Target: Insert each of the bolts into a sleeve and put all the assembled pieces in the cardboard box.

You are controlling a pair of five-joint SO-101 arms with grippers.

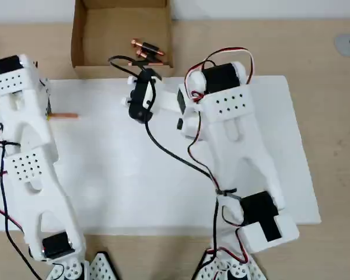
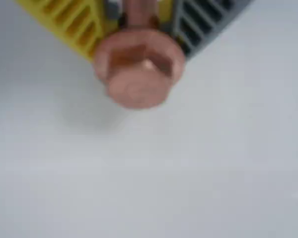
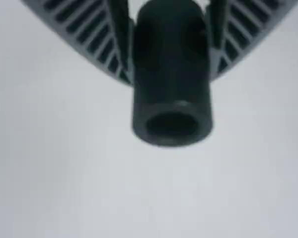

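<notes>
Wooden table point(image 1: 332, 99); white sheet point(image 1: 105, 175) flat on it; cardboard box point(image 1: 105, 41) at sheet's far edge.

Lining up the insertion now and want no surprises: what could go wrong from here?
The copper bolt in the left tool and the black sleeve in the right tool are well apart in the high view; a slight tilt on approach could make the bolt miss the bore.
Both parts stick out of their tools, so pushing might slide one in its grip.
The black cable loops at the cardboard box rim and might snag.
</notes>
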